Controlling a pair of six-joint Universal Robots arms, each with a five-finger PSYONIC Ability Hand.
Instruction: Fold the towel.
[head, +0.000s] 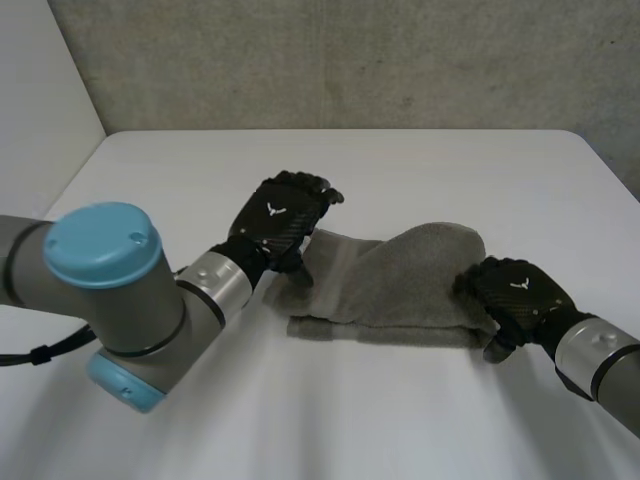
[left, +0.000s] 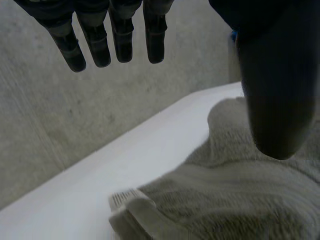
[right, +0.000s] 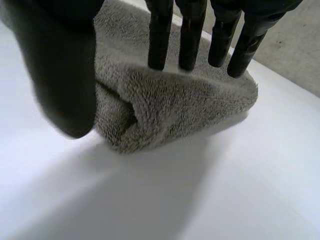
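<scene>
Towel (head: 400, 288): left hand (head: 283, 218), right hand (head: 515, 290) at opposite ends (fingers straight).

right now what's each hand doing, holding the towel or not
Left hand: open, fingers straight, at the towel's left end, holding nothing.
Right hand: open, fingers straight over the towel's right end, not gripping it.

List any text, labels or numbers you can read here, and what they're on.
No words or numbers can be read anywhere.
Left hand: small white emblem on its back, no letters.
Right hand: same white emblem, no letters.
Towel: no label visible.
</scene>
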